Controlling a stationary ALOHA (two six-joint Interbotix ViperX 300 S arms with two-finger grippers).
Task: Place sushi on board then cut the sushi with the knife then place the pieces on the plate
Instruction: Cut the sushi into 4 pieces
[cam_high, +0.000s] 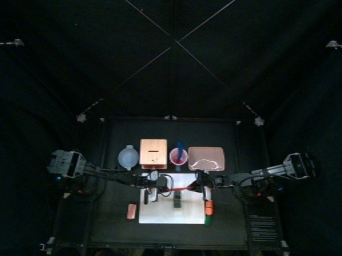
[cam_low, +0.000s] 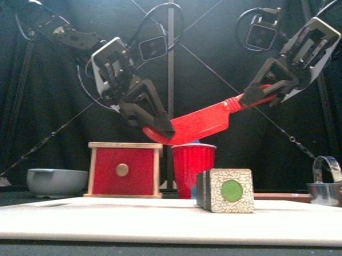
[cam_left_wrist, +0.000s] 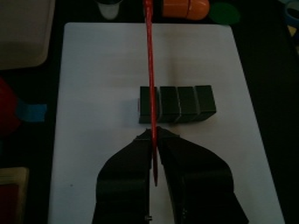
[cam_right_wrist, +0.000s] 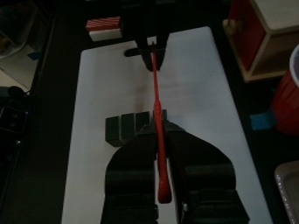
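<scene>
While both arms hold it aloft over the tabletop, red knife (cam_low: 207, 118): handle end pinched in the right end effector (cam_low: 257, 100), blade end pinched in the left end effector (cam_low: 160, 128). Sushi roll (cam_low: 227, 190): whole, on the white board (cam_low: 107, 208), just below the blade. Pink plate (cam_high: 207, 158): at 1 o'clock from the board. Hazard, as I judge it: two grips pulling unevenly could twist the knife loose, dropping it onto the roll and knocking it askew.

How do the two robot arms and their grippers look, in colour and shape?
Both arms are black, built of jointed segments, with black cables looping along them. The left gripper and the right gripper each have two jaws, grey from outside and black inside, under a pale cross-plate.
</scene>
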